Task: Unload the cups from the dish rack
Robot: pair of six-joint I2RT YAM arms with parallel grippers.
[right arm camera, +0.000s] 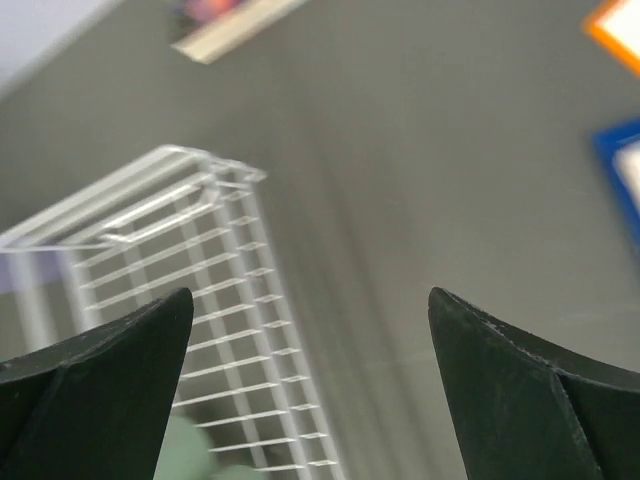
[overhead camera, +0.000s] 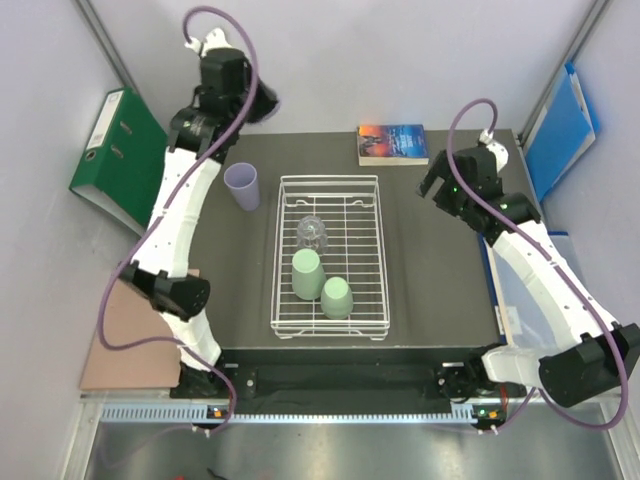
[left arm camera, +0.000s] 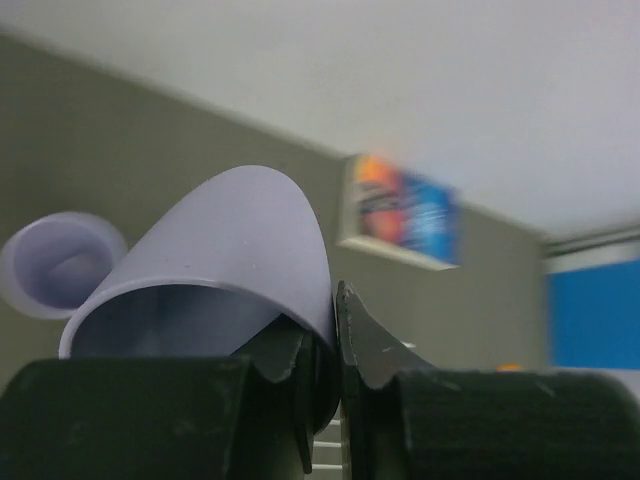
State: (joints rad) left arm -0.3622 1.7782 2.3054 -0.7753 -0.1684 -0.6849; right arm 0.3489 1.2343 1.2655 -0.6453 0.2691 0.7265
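The dark table (overhead camera: 440,270) carries a white wire dish rack (overhead camera: 330,179) at centre, a lilac cup (overhead camera: 242,187) just left of it, and a book (overhead camera: 393,144) at the far edge.

The left fingers (left arm camera: 368,345) are pinched together, the right fingers (right arm camera: 100,390) spread wide.

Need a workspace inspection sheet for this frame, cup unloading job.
Surface: dark table.
Job's things: dish rack holds clear glass, left green cup, right green cup; standing lilac cup on table left of rack; held lilac cup in left pincer.
Clutter: book at far edge.
Grippers: left pincer shut on held lilac cup's rim; right pincer open, empty.
Cables: purple cables loop along both arms.
Surroundings: green binder left, blue folder right.
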